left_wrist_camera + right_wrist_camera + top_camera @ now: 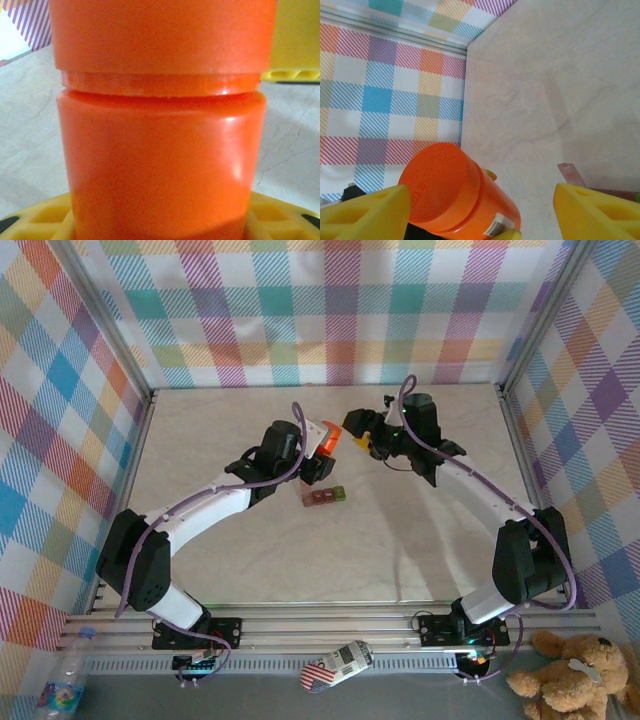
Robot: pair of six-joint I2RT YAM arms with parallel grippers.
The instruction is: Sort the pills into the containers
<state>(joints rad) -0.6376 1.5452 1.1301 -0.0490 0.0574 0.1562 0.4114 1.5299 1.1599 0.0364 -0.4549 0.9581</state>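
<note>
The left gripper [316,460] is clamped on the body of an orange bottle [160,150] and holds it above the table [240,440], near the middle. The left wrist view shows yellow finger pads at either side of the bottle's base. The cap [437,185] is still seated on the bottle, so no pills can be seen; they are presumably inside. The right gripper [482,200] stands at the cap end with its jaws well apart. One yellow finger is just beside the cap and the other is well off to the far side, so the cap sits off-centre in the gap. The containers [326,497], a short dark red strip with a green end, lie on the table just beside the left gripper on its near side. The step in hand looks like taking the cap off. To do it well, the right gripper should first centre itself so both fingers meet the cap's rim evenly. It should close on the cap alone and turn about the bottle's own axis while the left arm keeps the bottle fixed. The mouth should also stay tilted upward, since the pills could spill past the strip once the cap comes free.
</note>
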